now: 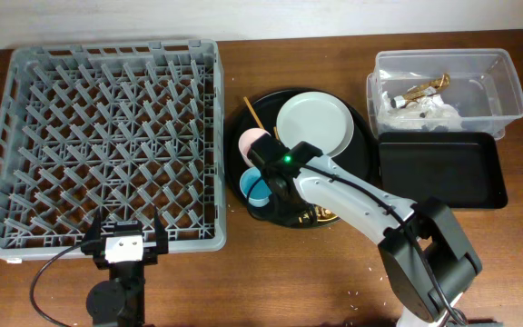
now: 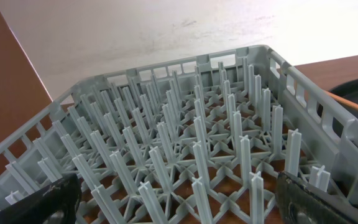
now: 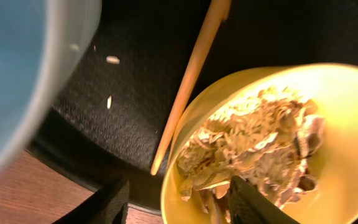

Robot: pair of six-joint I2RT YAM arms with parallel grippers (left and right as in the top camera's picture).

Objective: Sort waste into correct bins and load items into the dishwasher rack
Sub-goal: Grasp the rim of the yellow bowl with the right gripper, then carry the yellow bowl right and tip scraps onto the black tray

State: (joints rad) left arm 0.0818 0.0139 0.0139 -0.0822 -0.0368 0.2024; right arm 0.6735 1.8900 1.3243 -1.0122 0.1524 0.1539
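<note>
My right gripper [image 3: 179, 190], jaws apart, straddles the small yellow bowl's [image 3: 334, 87] near rim. A thin brown chopstick [image 3: 194, 62] crowds its 10 o'clock edge. Beige food scraps [image 3: 253, 149] heap inside.

I've got open wood along the near edge of the table [image 1: 243, 282], room to sweep an arm through. Between the dishwasher rack [image 1: 116, 47] and the round black tray [image 1: 236, 136] only a thin strip is bare. On that tray it's crowded: pink cup [image 1: 254, 142], blue cup [image 1: 256, 188], plate [image 1: 314, 123] and chopstick [image 1: 253, 113] hem in the right gripper [image 3: 182, 202] (one finger inside the yellow bowl [image 3: 334, 78], the other outside its rim). The rack's pegs [image 2: 194, 155] stand close, leaving narrow lanes. The shallow black tray [image 1: 439, 168] lies open from above.
</note>
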